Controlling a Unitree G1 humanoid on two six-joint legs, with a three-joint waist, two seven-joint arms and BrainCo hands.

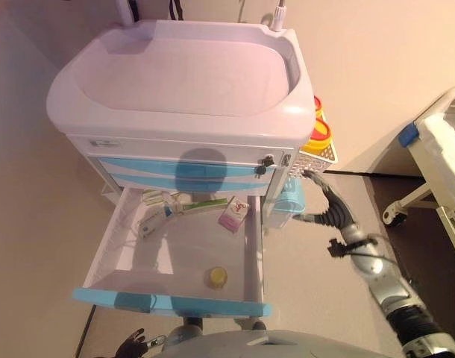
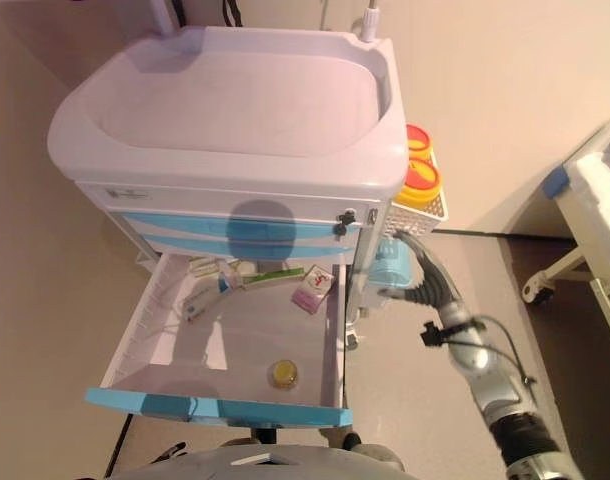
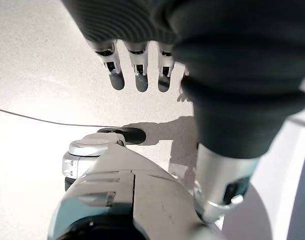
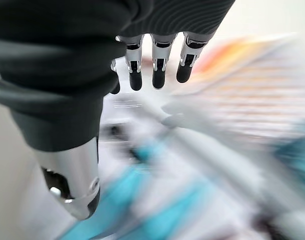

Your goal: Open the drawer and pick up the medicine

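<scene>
Drawer pulled open, centre frame; medicine box at its back. R hand right of cart, fingers straight, empty (L hand low, same).

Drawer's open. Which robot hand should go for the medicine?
Probably the right robot hand: it is raised beside the cart's right side, near the open drawer holding the medicine boxes. The left robot hand hangs low by the floor.

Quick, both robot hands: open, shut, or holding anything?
Left robot hand: open, fingers straight, holding nothing, down over the floor.
Right robot hand: open, fingers straight, holding nothing, beside the white medical cart.
</scene>
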